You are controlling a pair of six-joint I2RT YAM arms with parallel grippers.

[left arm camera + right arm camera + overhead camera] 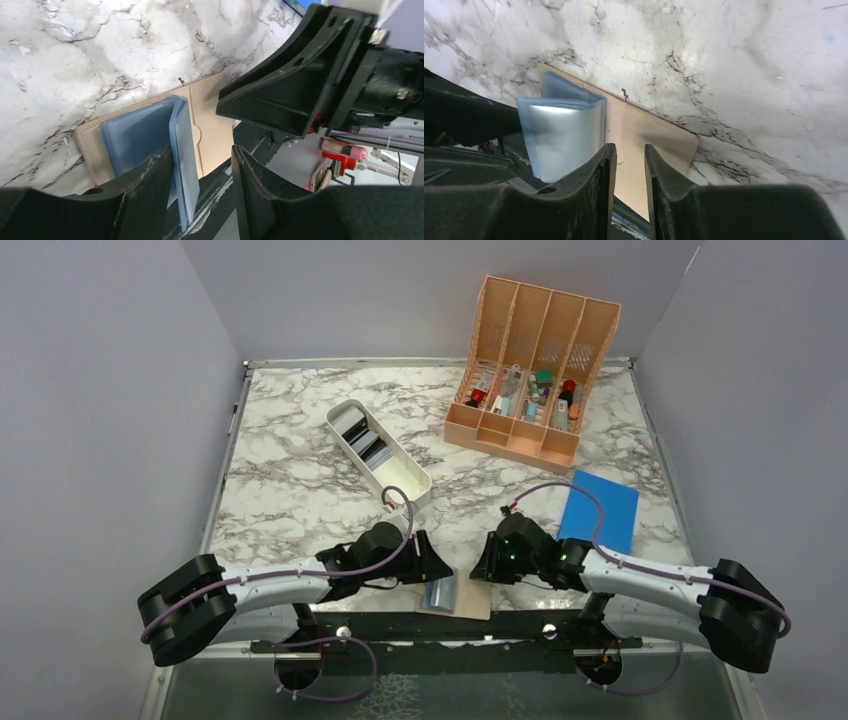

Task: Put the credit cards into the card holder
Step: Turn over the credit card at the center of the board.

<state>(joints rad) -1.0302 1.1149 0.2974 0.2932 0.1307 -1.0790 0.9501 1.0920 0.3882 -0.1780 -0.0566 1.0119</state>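
The card holder (pixel 470 598) lies open at the table's near edge, tan with blue-grey pockets (pixel 440 592). The credit cards (pixel 363 440) lie in the white tray. My left gripper (pixel 432 566) is at the holder's left side and my right gripper (pixel 482 565) at its right. In the left wrist view the left gripper (pixel 201 149) is open; a blue-grey pocket flap (pixel 182 140) stands upright between its fingers, against the left one. In the right wrist view the right gripper (pixel 630 146) hovers over the tan panel (pixel 649 130), its jaws narrowly apart, beside the raised pockets (pixel 564 135).
The long white tray (pixel 405 480) sits mid-table at a slant. A peach slotted organizer (pixel 530 370) with small items stands at the back right. A flat bright-blue rectangle (pixel 600 508) lies right of the right gripper. A black rail (pixel 440 625) runs under the near edge.
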